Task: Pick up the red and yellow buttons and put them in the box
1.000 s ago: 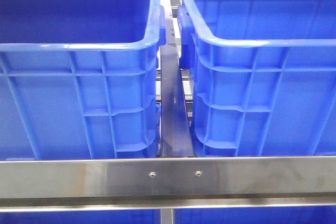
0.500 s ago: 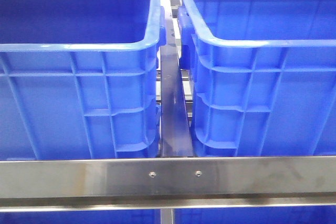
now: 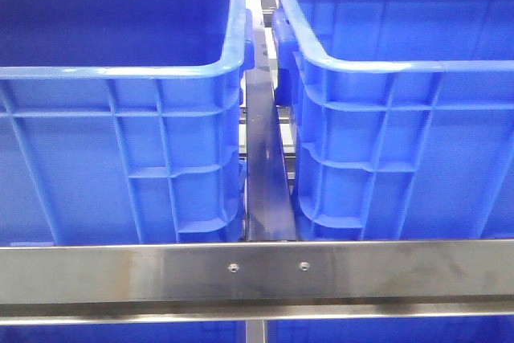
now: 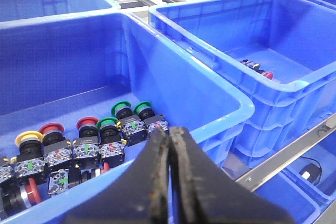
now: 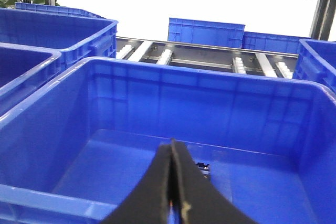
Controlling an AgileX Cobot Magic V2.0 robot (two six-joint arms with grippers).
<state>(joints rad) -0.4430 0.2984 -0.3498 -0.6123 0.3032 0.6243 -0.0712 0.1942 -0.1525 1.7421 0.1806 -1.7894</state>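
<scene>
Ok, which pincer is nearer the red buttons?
Left. Its pincer hangs shut at the rim of the bin holding the red buttons; the right pincer is over a different bin.

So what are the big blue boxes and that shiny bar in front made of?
The blue crates look like moulded plastic: glossy, ribbed walls, rounded rims. The front bar looks like brushed metal, probably steel: grey, streaky reflections, two small screws.

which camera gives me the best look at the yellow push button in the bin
The left wrist view. There the yellow-capped push button stands at the end of a row of red and green ones inside the blue plastic bin. The front view shows only the bins' outer walls; the right wrist view shows a different, nearly empty bin.
</scene>
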